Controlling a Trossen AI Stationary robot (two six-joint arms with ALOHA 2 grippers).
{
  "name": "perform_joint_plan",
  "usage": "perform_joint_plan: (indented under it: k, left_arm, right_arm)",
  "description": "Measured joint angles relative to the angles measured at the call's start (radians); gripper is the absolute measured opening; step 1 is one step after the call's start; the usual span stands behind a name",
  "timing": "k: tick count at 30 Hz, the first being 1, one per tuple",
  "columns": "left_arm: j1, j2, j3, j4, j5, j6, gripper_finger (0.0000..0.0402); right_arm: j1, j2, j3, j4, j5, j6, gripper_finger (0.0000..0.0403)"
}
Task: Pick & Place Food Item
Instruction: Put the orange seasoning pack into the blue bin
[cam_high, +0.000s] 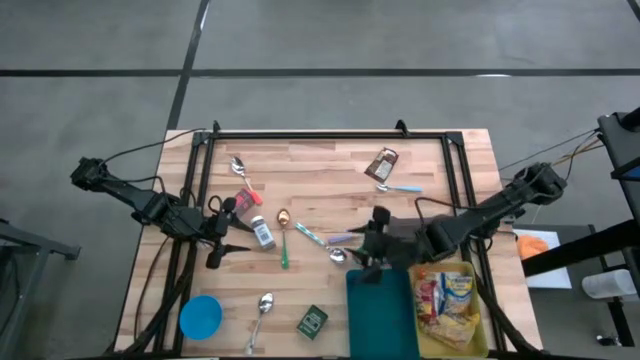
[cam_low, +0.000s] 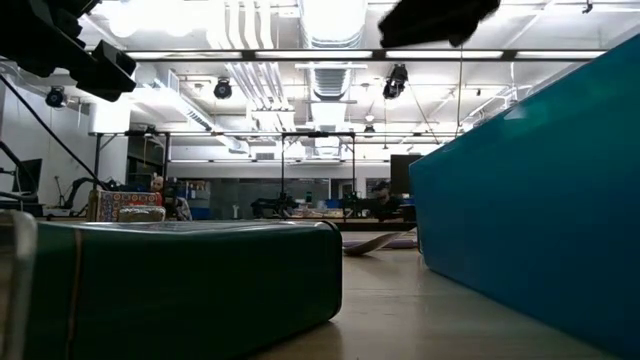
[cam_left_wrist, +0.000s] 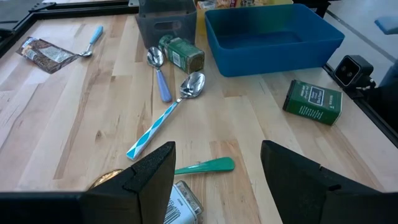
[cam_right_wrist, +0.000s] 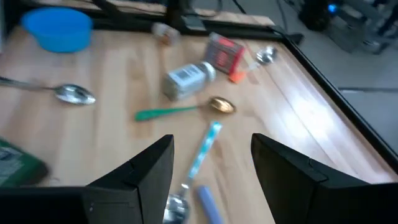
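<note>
The small jar (cam_high: 262, 233) with the pale label lies on its side on the table (cam_high: 330, 205), just beside the left gripper (cam_high: 218, 241), whose fingers stand apart with nothing between them; in the left wrist view only a corner of the jar shows, close against one finger (cam_left_wrist: 149, 180) and cut off by the picture's edge. The right gripper (cam_high: 366, 250) hangs near the middle of the table, by the far end of the blue bin (cam_high: 380, 315), well apart from the jar, its fingers also spread and empty above a striped spoon (cam_right_wrist: 204, 149) and a blue-handled spoon (cam_right_wrist: 208, 205). A red packet (cam_high: 248, 199) lies just beyond the jar, and a brown packet (cam_high: 382, 162) lies near the far edge. A green tin (cam_left_wrist: 181, 53) lies on its side against a grey bin (cam_left_wrist: 165, 25); from above the right arm covers it. The yellow bin holds food packets too crowded to count. In the low view a green box (cam_low: 180, 280) and the blue bin's wall fill most of the picture and both grippers can be seen at the top. Counted from above: six spoons, two loose packets, one jar, one green box, one blue bowl (cam_high: 201, 316) and three bins
</note>
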Motion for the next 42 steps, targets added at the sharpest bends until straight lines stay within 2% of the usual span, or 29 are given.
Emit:
perform_joint_plan:
  k: [8, 18, 26, 30, 42]
  left_arm:
    - [0.0, 0.0, 0.0, 0.0, 0.0, 0.0, 0.0241]
    - [0.0, 0.0, 0.0, -0.001, 0.0, 0.0, 0.0241]
    - [0.0, 0.0, 0.0, -0.002, 0.0, 0.0, 0.0241]
    - [0.0, 0.0, 0.0, -0.002, 0.0, 0.0, 0.0241]
    - [0.0, 0.0, 0.0, -0.002, 0.0, 0.0, 0.0241]
  right_arm:
    - [-0.088, -0.029, -0.034, -0.047, -0.001, 0.043, 0.0213]
    - [-0.276, -0.071, 0.004, -0.273, -0.002, 0.037, 0.0213]
    - [-0.507, -0.101, 0.062, -0.412, -0.179, 0.055, 0.0213]
    - [-0.578, -0.084, 0.07, -0.438, -0.275, 0.056, 0.0213]
    - [-0.67, -0.017, 0.071, -0.542, -0.287, 0.197, 0.0214]
